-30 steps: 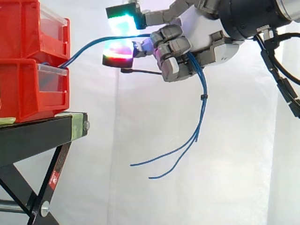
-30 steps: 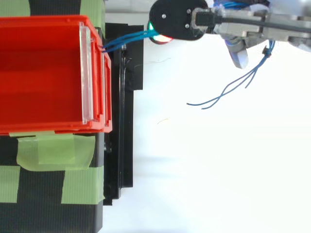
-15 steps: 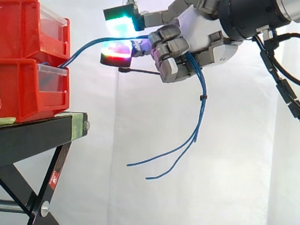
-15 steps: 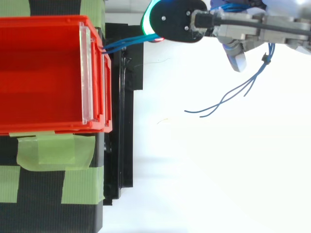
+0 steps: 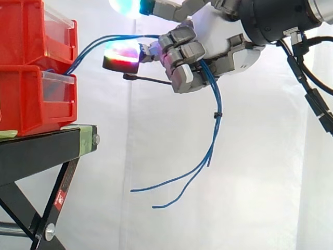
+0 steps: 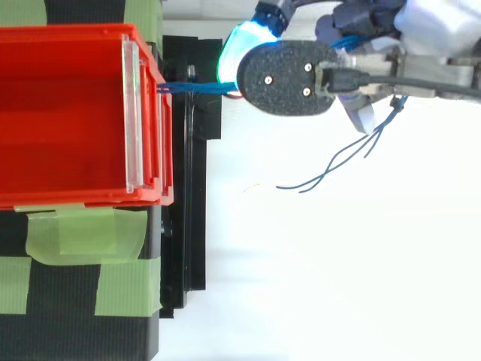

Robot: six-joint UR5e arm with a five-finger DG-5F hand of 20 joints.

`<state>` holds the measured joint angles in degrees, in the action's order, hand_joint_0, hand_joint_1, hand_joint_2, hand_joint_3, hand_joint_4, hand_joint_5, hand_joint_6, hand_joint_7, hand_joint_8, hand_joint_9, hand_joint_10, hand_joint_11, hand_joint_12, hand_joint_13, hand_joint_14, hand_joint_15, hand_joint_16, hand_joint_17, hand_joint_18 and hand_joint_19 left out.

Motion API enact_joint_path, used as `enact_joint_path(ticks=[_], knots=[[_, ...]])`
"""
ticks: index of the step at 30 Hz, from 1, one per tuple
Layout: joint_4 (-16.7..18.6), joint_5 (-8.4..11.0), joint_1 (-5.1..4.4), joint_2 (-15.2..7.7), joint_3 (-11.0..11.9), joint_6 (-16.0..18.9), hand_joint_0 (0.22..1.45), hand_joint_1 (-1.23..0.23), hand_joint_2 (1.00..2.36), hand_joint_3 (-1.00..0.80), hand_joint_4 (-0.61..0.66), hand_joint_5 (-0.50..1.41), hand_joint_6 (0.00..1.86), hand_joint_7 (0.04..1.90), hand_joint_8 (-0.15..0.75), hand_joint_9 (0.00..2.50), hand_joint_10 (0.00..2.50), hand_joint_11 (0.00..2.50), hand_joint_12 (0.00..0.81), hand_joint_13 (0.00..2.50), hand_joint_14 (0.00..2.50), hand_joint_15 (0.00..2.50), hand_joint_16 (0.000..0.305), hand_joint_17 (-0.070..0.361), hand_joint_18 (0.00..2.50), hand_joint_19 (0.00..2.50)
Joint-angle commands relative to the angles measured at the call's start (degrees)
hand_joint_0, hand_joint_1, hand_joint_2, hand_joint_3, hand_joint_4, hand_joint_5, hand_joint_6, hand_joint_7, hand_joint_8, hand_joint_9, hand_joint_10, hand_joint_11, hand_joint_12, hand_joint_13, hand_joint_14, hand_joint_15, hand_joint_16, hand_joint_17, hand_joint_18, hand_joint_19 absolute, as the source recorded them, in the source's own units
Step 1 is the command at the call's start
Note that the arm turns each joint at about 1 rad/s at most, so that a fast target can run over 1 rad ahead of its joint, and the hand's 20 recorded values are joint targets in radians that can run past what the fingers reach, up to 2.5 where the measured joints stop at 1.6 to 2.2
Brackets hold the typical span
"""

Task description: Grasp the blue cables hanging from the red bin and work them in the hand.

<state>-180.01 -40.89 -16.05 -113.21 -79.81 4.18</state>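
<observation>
The blue cables [image 5: 99, 42] come out of the gap between the two stacked red bins [image 5: 28, 99] and run right into my hand [image 5: 223, 36]. Curled fingers [image 5: 182, 57] close round them in the side view. Below the hand the cables hang in a bundle [image 5: 214, 130] held by a small black tie. Their loose ends curve left in mid-air, well off the stand. From above, the cables [image 6: 199, 88] stretch taut from the bin's front to the hand [image 6: 436, 30]. One glowing fingertip [image 5: 120, 54] sits just under the cables, and another is raised above them.
The bins rest on a black stand [image 5: 41, 151] with slanted legs, before a white curtain. In the top view the upper red bin [image 6: 75, 197] is open, and green tape [image 6: 83, 233] holds it to the stand. Free air lies right of and below the stand's edge.
My hand has shifted left toward the bins. One fingertip has lifted higher. The hanging cable ends have swung left with it.
</observation>
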Motion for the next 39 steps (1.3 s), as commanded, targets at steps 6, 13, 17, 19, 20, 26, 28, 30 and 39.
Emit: enact_joint_path(ticks=[6,13,17,19,20,26,28,30,39], knots=[[-0.25,-1.91,0.15,0.00,0.01,0.13,0.88,-0.74,1.01,-0.66,0.21,0.01,0.90,1.04,0.511,0.78,2.50,2.50,0.522,0.83,2.50,1.89,0.060,0.134,1.20,1.37],[-0.34,-2.08,0.23,0.00,0.01,-0.22,0.77,-0.74,1.00,-1.00,0.21,-0.04,0.94,1.02,0.511,0.78,2.50,2.50,0.522,0.83,2.50,1.89,0.060,0.134,1.20,1.37],[-1.39,-2.17,0.06,0.00,0.01,-0.05,0.80,-0.76,1.00,-0.92,0.20,-0.05,0.94,1.03,0.511,0.78,2.50,2.50,0.522,0.83,2.50,1.89,0.060,0.134,1.20,1.37],[-1.04,-2.17,-0.03,0.00,0.01,-0.22,0.84,-0.76,1.01,-0.79,0.19,-0.06,0.95,1.02,0.511,0.78,2.50,2.50,0.522,0.83,2.50,1.89,0.060,0.134,1.20,1.37],[-0.95,-2.17,-0.03,0.00,0.01,-0.22,0.85,-0.77,1.01,-0.75,0.19,-0.06,0.97,1.01,0.511,0.78,2.50,2.50,0.522,0.83,2.50,1.89,0.060,0.134,1.20,1.37],[-1.30,-2.08,-0.03,0.00,0.01,-0.14,0.96,-0.77,1.02,-0.37,0.16,-0.08,1.08,0.98,0.511,0.78,2.50,2.50,0.522,0.83,2.50,1.89,0.060,0.134,1.20,1.37],[-1.39,-2.17,-0.03,0.00,0.01,-0.14,0.98,-0.76,1.02,-0.18,0.15,-0.08,1.10,0.97,0.511,0.78,2.50,2.50,0.522,0.83,2.50,1.89,0.060,0.134,1.20,1.37],[-1.39,-2.17,-0.03,0.00,0.01,-0.14,1.00,-0.74,1.02,-0.07,0.15,-0.08,1.13,0.95,0.511,0.78,2.50,2.50,0.522,0.83,2.50,1.89,0.060,0.134,1.20,1.37],[-0.87,-2.17,-0.03,0.00,0.01,-0.22,1.01,-0.69,1.02,-0.21,0.16,-0.03,1.04,0.96,0.511,0.78,2.50,2.50,0.522,0.83,2.50,1.89,0.060,0.134,1.20,1.37]])
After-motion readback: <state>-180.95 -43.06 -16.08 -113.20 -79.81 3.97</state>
